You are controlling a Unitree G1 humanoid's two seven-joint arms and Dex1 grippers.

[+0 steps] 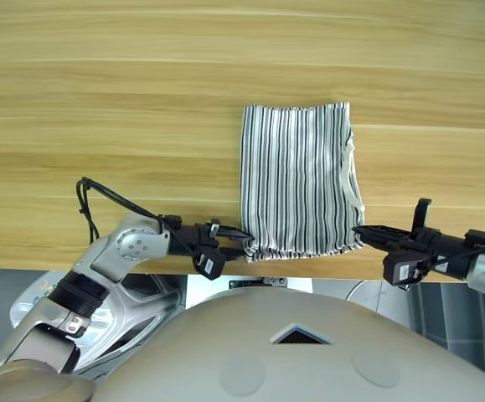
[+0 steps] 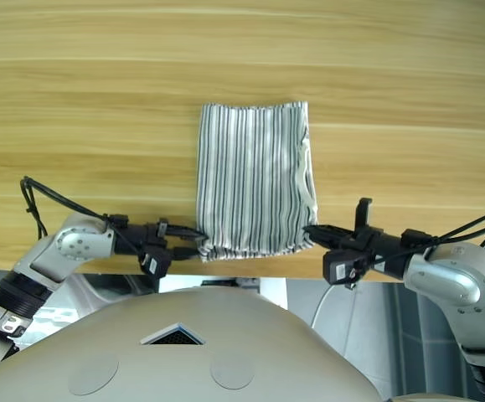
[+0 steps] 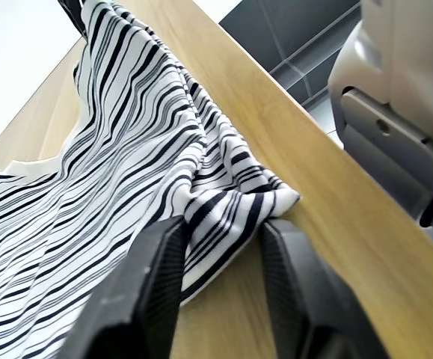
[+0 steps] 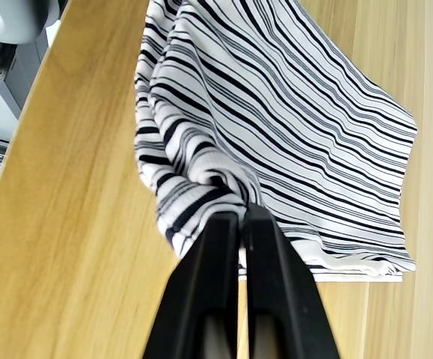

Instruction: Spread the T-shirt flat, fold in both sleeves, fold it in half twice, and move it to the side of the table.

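The black-and-white striped T-shirt (image 1: 296,180) lies folded into a narrow rectangle on the wooden table (image 1: 100,100), its near end at the table's front edge. My left gripper (image 1: 244,240) is at the near left corner, and its fingers (image 3: 156,277) are closing on the bunched corner of the T-shirt (image 3: 111,172). At the near right corner, my right gripper (image 1: 358,230) is shut on the fabric, its fingers (image 4: 220,284) pinching the hem of the T-shirt (image 4: 276,112). Both corners look slightly lifted and gathered.
The table's front edge (image 1: 100,270) runs just under both grippers. Bare wood stretches wide to the left, right and behind the shirt. A black cable (image 1: 87,205) loops above my left forearm.
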